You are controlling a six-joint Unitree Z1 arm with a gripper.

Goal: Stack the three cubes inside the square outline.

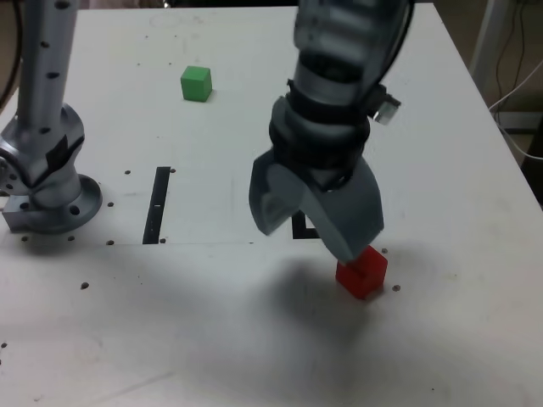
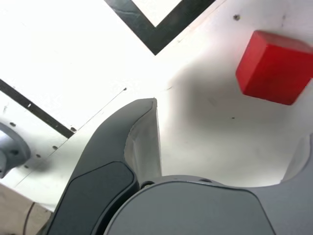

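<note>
Exterior view: table (image 1: 212,322) bright, soft dark shadow under gripper (image 1: 307,212); gripper blurred, little glare on tabletop near bottom. Wrist view: table very bright, almost white at one side; soft grey shadow beside red cube (image 2: 275,67); cube edges quite sharp.

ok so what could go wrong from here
The open end effector hangs close to the red cube, so a fingertip might clip and shove it on the way down. It also covers most of the square outline in the exterior view, so placement could be hard to judge from there.
</note>
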